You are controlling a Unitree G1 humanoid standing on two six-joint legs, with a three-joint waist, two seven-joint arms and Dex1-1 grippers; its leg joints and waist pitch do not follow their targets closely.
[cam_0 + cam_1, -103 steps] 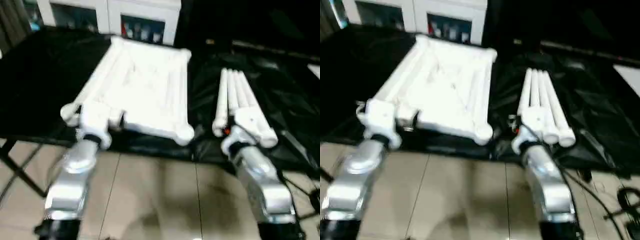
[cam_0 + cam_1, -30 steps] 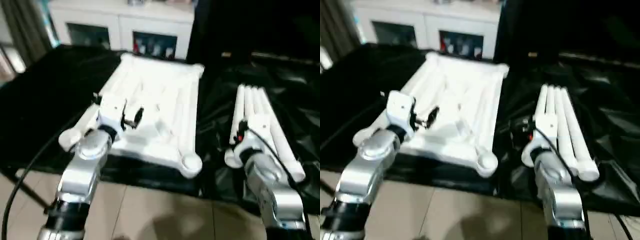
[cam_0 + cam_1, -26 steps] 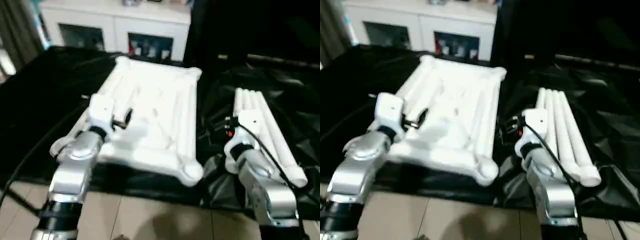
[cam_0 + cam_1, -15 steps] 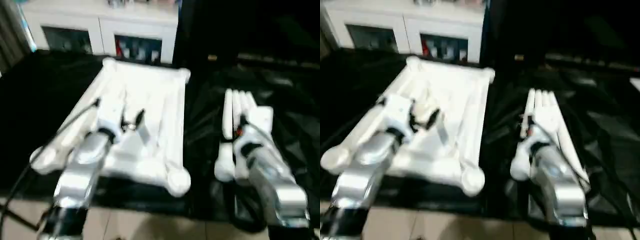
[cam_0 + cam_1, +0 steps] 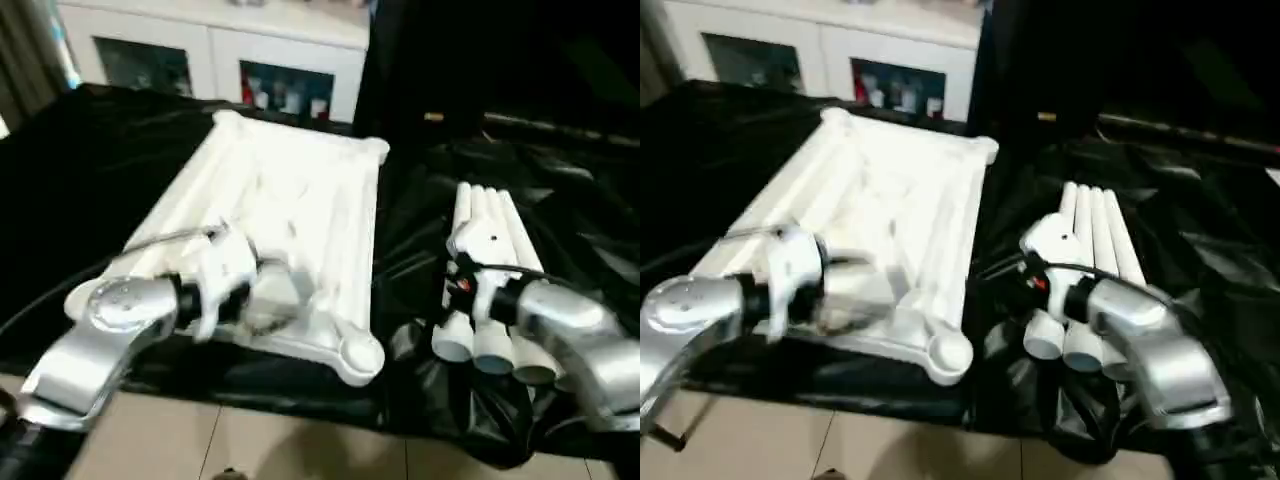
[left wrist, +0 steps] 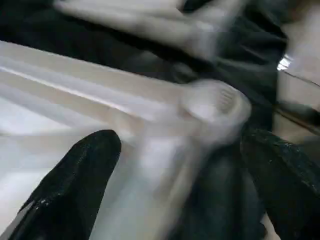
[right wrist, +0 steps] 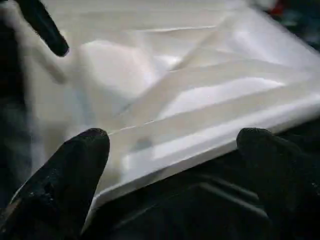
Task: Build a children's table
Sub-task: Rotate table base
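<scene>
Left eye view: tabletop (image 5: 290, 200) lies underside up on black cloth (image 5: 90, 170), long axis 6–12 o'clock; four legs (image 5: 490, 270) at 3 o'clock, parallel, wide ends near. Left gripper (image 6: 175, 165) & right gripper (image 7: 170, 165) both spread wide, empty, facing inward. Next: take one leg mid-length, seat it square in the corner socket (image 5: 357, 353).

The children's table (image 5: 300, 200) and its four legs (image 5: 495, 290) look like smooth, faintly glossy white plastic, lying on crinkled, shiny black sheeting (image 5: 560, 200), while the robot's forearms (image 5: 110, 320) are brushed silver metal and the floor (image 5: 300, 450) is pale smooth tile.
</scene>
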